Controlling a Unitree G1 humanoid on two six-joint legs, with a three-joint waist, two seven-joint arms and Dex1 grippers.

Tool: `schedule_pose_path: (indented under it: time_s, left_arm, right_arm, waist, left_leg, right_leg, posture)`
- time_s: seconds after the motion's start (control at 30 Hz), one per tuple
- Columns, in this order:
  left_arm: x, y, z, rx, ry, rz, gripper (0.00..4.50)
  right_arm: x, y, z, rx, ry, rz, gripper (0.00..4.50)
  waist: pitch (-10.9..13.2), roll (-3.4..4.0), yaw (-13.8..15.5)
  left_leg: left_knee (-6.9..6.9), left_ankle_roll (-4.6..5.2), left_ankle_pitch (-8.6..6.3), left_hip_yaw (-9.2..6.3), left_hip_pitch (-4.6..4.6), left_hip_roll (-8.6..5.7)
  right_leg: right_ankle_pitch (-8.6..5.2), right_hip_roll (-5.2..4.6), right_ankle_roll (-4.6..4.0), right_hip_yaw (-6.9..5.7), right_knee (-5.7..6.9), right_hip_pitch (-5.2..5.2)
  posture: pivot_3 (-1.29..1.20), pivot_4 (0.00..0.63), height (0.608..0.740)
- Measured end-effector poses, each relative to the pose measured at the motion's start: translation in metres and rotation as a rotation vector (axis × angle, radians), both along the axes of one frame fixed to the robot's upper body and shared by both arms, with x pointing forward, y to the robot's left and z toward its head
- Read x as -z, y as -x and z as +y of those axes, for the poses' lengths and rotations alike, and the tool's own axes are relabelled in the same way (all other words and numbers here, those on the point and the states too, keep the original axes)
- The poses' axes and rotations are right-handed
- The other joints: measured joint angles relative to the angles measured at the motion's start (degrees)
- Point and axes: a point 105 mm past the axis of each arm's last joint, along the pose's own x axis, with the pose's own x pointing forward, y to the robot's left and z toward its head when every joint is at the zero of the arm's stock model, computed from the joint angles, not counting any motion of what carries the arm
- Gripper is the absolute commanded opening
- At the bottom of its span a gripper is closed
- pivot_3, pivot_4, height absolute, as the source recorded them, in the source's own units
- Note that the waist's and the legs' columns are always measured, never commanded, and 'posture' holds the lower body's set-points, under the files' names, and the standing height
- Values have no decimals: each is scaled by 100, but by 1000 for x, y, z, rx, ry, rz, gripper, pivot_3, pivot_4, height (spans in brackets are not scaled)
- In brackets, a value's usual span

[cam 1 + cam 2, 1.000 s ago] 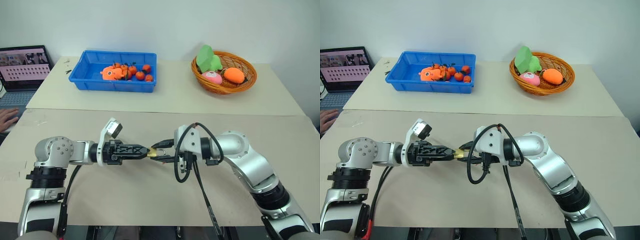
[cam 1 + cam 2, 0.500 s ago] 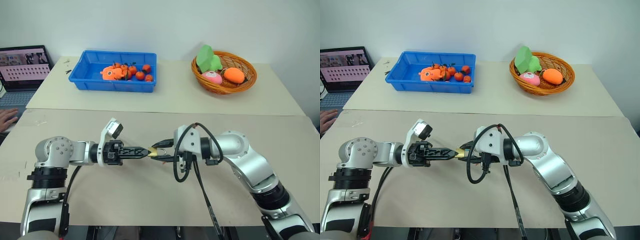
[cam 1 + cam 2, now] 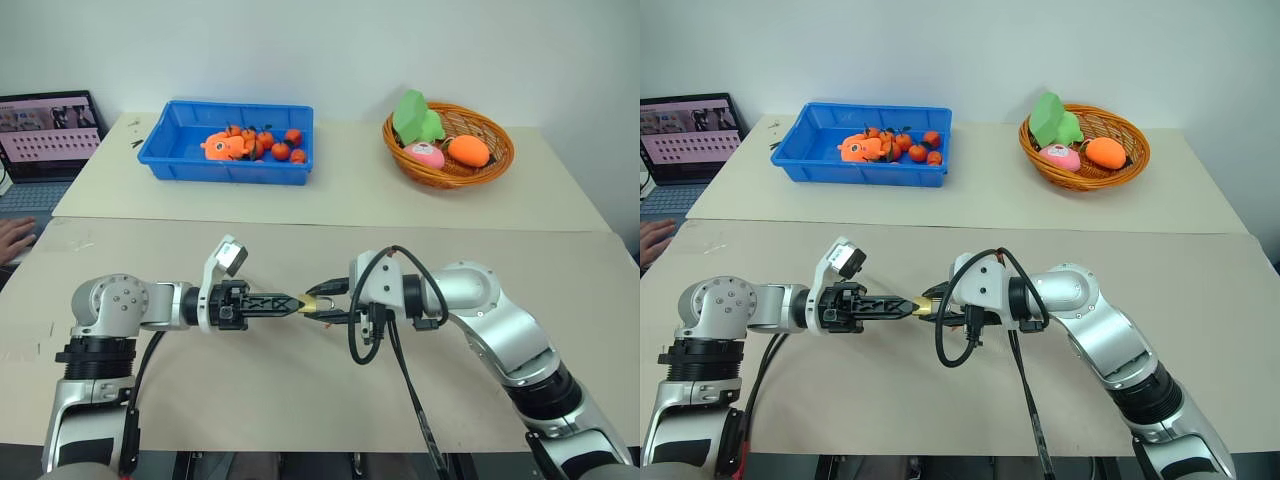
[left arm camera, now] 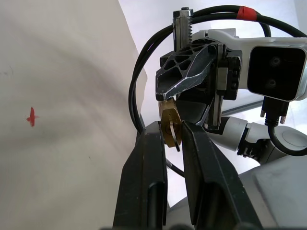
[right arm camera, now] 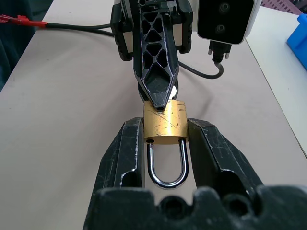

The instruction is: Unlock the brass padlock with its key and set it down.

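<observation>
Above the near desk point(image 3: 300, 400), between the two arms, we find the brass padlock point(image 5: 165, 124) held off the surface; the right gripper point(image 5: 165, 143) clamps its gold body between both fingers point(image 5: 128, 148), with the silver shackle point(image 5: 167, 167) pointing back toward that wrist, its loop seated in the body at both ends. The left gripper point(image 3: 303, 301) meets the padlock from the opposite side; its fingers point(image 4: 148, 172) are drawn nearly together, and their tips press against the padlock's far face, where a small silvery piece shows between them; we cannot tell whether that piece is the key. Both grippers lie roughly level and point at one another, tips touching the padlock.

On the far desk point(image 3: 340, 200) we see a blue bin point(image 3: 228, 142) holding small orange fruits point(image 3: 268, 145), and well apart from it a wicker basket point(image 3: 448, 143) with green, pink and orange toys. At the left edge a laptop point(image 3: 45, 135) stands open, a person's hand point(image 3: 15, 238) beside it; a red cross mark point(image 4: 31, 116) lies on the near desk.
</observation>
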Motion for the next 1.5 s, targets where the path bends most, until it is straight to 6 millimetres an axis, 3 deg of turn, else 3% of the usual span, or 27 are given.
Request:
schedule_pose_path:
  time_s: [0.8, 0.87, 0.9, 1.2, 1.23, 1.33, 1.37, 1.4, 1.5]
  left_arm:
    - [2, -2, -4, -8, 6, -3, 48]
    - [2, -2, -4, -9, 6, -3, 1056]
    - [2, -2, -5, -5, 10, -4, 1218]
    - [1, -1, -12, 16, 22, -14, 4409]
    - [1, -1, -12, 16, 23, -14, 4472]
    - [1, -1, -12, 17, 24, -13, 4274]
    - [1, -1, -12, 18, 24, -12, 3890]
    - [1, -1, -12, 18, 26, -12, 3804]
    - [0, 0, -12, 18, 33, -11, 2623]
  right_arm:
    - [0, -1, -1, 7, 6, -7, 925]
    - [0, -1, -2, 8, 7, -8, 925]
    - [0, -1, -1, 6, 5, -6, 925]
    - [1, 3, 4, -18, -7, 4, 925]
    - [1, 3, 4, -18, -7, 4, 925]
    - [1, 3, 4, -19, -7, 5, 925]
    - [1, 3, 4, -18, -6, 5, 925]
    - [1, 3, 4, -18, -6, 5, 925]
    - [1, 3, 4, -18, -6, 5, 925]
  waist:
    - [0, 0, 0]
    - [0, 0, -1]
    - [0, 0, 0]
    - [0, 0, 0]
    - [0, 0, 0]
    - [0, 0, 0]
    - [0, 0, 0]
    - [0, 0, -1]
    - [0, 0, -1]
  left_leg:
    - [0, 0, 0, 0, 0, 0]
    - [0, 0, 0, 0, 0, 0]
    - [0, 0, 0, 0, 0, 0]
    - [0, 0, 0, -1, 0, 0]
    - [1, 0, 0, -1, 0, 0]
    - [0, 0, 0, -1, 0, 0]
    - [0, 0, 0, -1, 0, 0]
    - [0, 0, 0, -1, 0, 0]
    - [0, 0, 0, -1, 0, 0]
  right_leg:
    - [0, 0, 0, 0, 0, 0]
    - [0, 0, 0, 0, 0, 0]
    - [0, 0, 0, 0, 0, 0]
    - [0, 0, 0, 0, 0, 1]
    - [0, 0, 0, 0, 0, 1]
    - [0, 0, 0, 0, 0, 1]
    - [0, 0, 0, 0, 0, 1]
    - [0, 0, 0, 0, 0, 1]
    - [0, 0, 0, 0, 0, 1]
  posture:
    - [0, 150, 740]
    - [0, 150, 740]
    - [0, 150, 740]
    - [0, 150, 740]
    - [0, 150, 740]
    - [0, 150, 740]
    - [0, 150, 740]
    - [0, 150, 740]
    - [0, 150, 740]
